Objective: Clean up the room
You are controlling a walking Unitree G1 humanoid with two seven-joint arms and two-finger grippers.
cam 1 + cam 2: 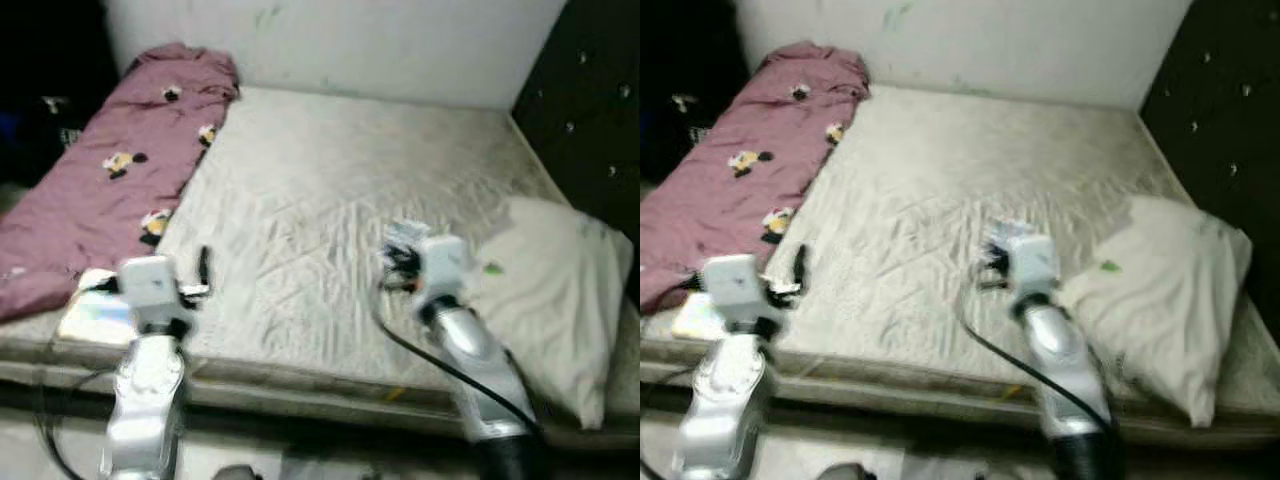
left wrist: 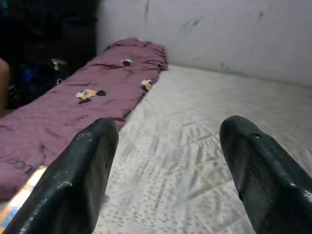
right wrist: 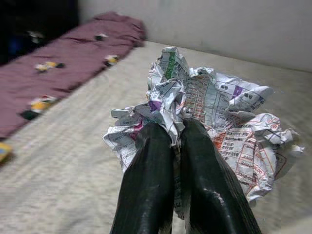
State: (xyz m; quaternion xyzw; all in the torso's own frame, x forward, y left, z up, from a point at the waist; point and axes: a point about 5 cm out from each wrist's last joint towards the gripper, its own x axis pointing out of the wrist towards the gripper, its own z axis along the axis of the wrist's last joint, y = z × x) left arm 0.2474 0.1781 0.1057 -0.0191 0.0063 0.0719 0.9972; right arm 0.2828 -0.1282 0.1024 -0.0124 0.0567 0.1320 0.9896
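Observation:
A crumpled sheet of printed paper (image 3: 214, 105) is pinched between the two black fingers (image 3: 148, 185) of my right gripper (image 3: 176, 134), which is shut on it. From the head camera, that right gripper (image 1: 398, 262) hangs well above the middle of the bed's white sheet (image 1: 330, 180), with the paper (image 1: 405, 236) at its tip. My left gripper (image 2: 168, 161) is open, its fingers (image 2: 85, 170) wide apart and nothing between them. It hovers over the near left part of the bed (image 1: 203, 270).
A purple blanket (image 1: 110, 170) with small cartoon prints lies along the bed's left side. A white pillow (image 1: 560, 290) rests at the right by the dark padded headboard (image 1: 590, 90). A flat shiny thing (image 1: 95, 315) lies at the near left corner. The white wall (image 1: 350, 40) stands behind.

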